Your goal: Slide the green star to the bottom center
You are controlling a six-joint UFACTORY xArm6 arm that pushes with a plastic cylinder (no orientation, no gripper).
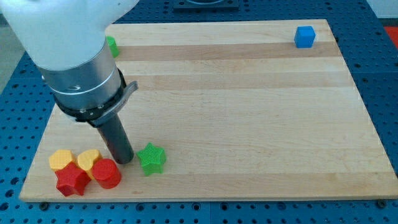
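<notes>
Sitting just left of the green star point(151, 158), my tip point(124, 161) has no jaws, holds nothing; bottom centre lies rightward.

Lighting: bright, even, from overhead; you get soft short shadows under the green star point(151, 158). Focus sharp throughout; mild glare on the wooden board point(249, 93)
</notes>
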